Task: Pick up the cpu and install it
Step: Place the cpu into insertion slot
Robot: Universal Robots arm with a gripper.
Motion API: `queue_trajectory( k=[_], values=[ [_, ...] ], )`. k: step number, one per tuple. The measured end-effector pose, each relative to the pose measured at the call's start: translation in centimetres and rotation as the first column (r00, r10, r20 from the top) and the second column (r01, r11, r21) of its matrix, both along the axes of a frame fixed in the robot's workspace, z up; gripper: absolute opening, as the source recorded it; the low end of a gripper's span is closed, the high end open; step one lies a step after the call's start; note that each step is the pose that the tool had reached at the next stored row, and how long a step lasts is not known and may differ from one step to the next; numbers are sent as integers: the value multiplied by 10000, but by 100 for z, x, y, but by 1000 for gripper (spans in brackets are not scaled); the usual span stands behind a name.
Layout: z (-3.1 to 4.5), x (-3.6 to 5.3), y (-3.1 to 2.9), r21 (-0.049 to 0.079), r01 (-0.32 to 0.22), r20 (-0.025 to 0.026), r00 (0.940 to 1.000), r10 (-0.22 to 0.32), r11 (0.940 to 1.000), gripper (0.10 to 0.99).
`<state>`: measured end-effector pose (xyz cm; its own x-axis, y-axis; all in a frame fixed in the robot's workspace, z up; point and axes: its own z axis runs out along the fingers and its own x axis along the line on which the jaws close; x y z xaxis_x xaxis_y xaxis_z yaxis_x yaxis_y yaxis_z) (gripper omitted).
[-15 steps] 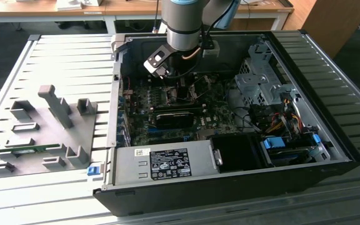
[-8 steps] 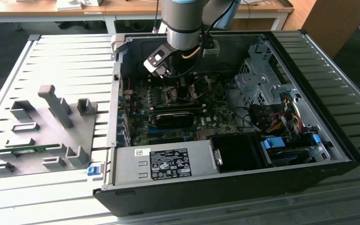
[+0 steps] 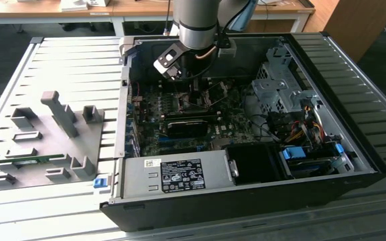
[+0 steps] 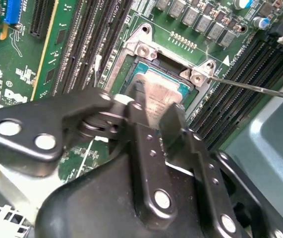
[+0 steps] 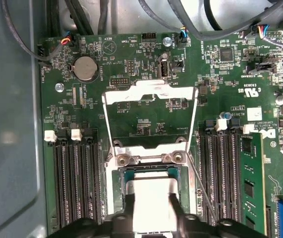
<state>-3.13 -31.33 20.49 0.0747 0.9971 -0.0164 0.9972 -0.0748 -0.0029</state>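
Now, gripper [image 4: 154,102] partly open over cpu [image 4: 157,89], at socket [image 4: 142,47]

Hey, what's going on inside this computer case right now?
A robot arm reaches into the open case. Its tool is partly open over the cpu, right at the socket on the motherboard. The socket's cover frame is flipped open. I can't tell whether the cpu is fully seated.
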Motion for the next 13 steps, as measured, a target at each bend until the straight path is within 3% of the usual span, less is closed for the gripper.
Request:
queue_trajectory(
  k=[2,3,5,6,7,13],
  values=[
    [14,1,0,0,0,-11,10000,0,10000,298],
    [19,1,0,0,0,-12,10000,0,10000,298],
    [31,1,0,0,0,-12,10000,0,10000,180],
    [36,1,0,1,0,-12,10000,0,10000,180],
    [40,1,0,1,0,-12,10000,0,10000,122],
    [52,1,0,-1,0,-12,10000,0,10000,106]
  ],
)
